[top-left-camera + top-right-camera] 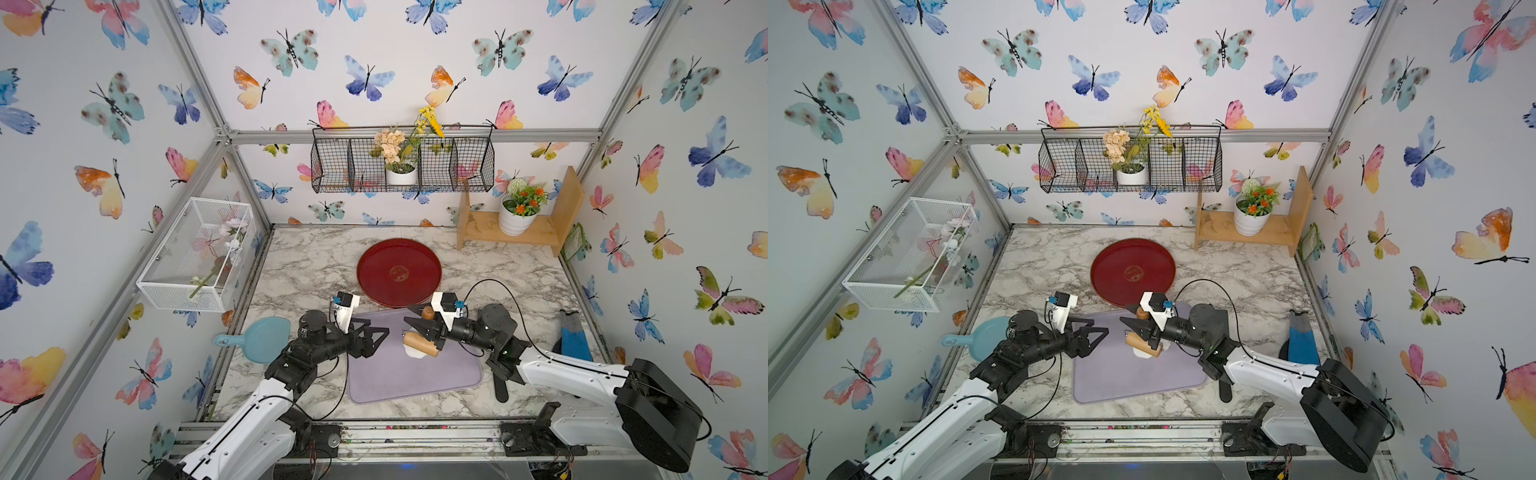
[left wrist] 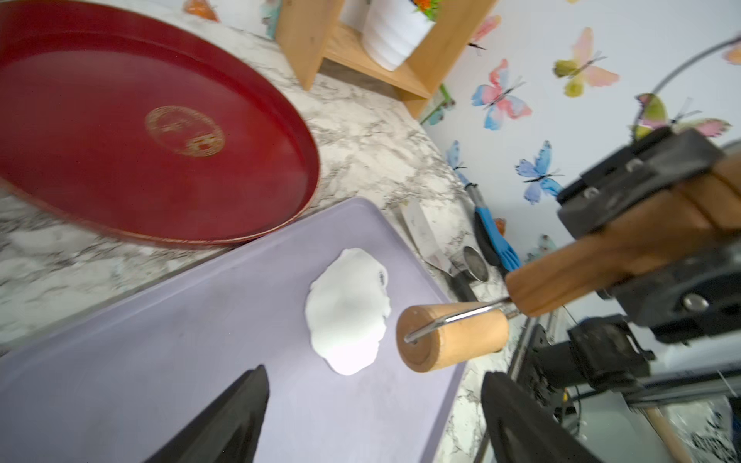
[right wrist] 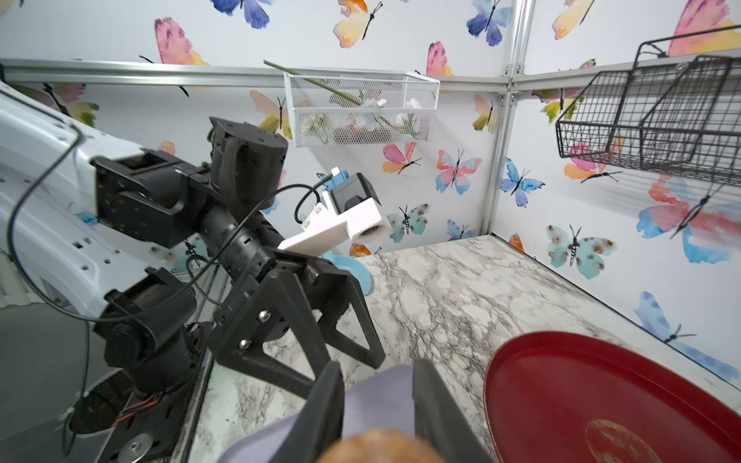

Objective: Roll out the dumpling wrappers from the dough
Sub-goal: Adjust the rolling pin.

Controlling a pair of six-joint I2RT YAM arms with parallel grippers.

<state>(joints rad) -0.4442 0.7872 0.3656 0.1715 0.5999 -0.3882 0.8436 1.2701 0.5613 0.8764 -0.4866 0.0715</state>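
Wooden roller [image 2: 453, 336] hangs just beside dough [image 2: 347, 310], dough toward left arm; right fingers [image 3: 326, 405] clamped on handle, left fingers [image 2: 240, 409] apart, empty.

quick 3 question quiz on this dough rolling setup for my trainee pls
1. How many small white round discs lie in the round red tray?
2. True or false: the soft white irregular dough lies in that tray.
3. The wooden roller is held by: A the left gripper, B the right gripper, C neither.
Key: 1 none. 2 false, it lies on the lilac rectangular mat. 3 B; the left one stands open, empty.
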